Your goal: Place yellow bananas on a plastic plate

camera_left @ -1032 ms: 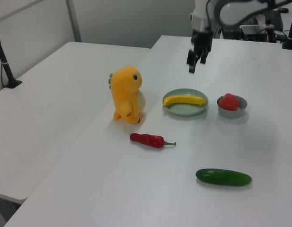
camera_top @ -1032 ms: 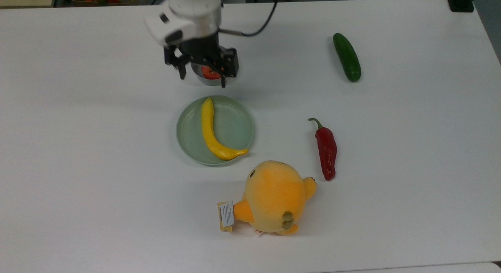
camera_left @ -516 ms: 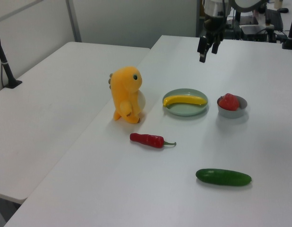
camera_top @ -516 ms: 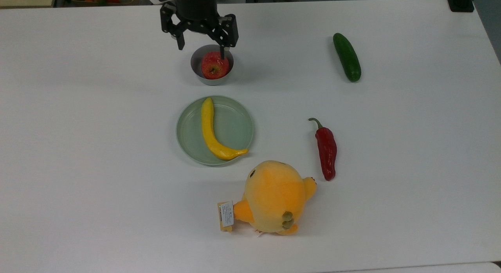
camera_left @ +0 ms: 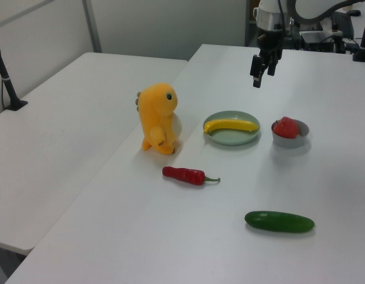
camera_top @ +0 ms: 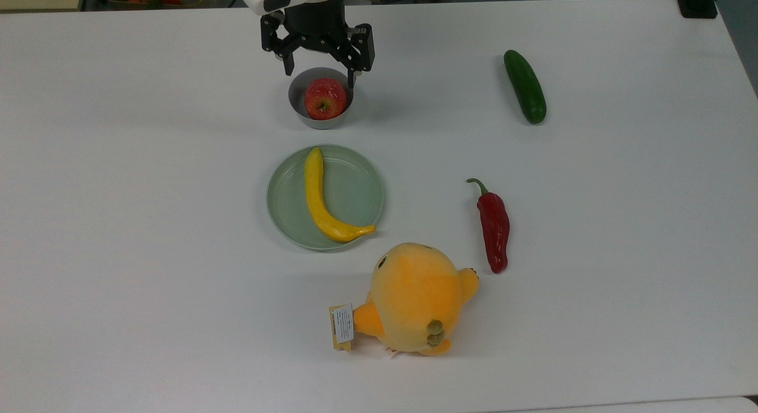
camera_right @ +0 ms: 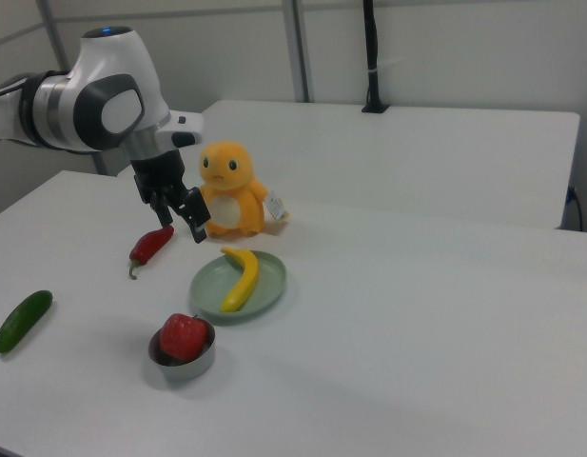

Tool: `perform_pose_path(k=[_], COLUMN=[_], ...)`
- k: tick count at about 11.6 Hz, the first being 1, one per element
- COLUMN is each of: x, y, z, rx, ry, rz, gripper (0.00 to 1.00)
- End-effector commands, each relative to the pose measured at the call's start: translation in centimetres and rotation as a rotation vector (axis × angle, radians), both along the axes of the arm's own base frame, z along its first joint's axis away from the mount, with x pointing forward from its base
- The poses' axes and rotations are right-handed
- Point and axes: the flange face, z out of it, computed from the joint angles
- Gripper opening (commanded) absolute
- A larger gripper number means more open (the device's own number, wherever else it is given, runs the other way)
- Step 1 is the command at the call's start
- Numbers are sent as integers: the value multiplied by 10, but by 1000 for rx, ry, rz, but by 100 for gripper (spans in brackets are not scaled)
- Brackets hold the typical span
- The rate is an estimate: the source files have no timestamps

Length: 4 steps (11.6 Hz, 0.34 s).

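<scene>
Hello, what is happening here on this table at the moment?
A robot arm is working alone. Its pincer is open and empty, up in the air near the grey bowl with a red apple. The yellow banana lies on the pale green plate, so that job looks done. A cucumber, a red pepper and a plush toy lie untouched.

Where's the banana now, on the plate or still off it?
On the plate. The banana lies across the green plate, one tip reaching the rim. The gripper hangs above the table, jaws open and empty.
</scene>
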Motion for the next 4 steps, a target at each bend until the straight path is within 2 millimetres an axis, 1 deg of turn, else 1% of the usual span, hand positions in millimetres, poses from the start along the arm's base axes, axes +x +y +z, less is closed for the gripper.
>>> perform_pose_path(k=[1,4], x=[-9,-9], y=[-2,-4], z=[0,-1], rx=[15,15], ry=[-5,-3], rz=[-10,-10], gripper=[100,100])
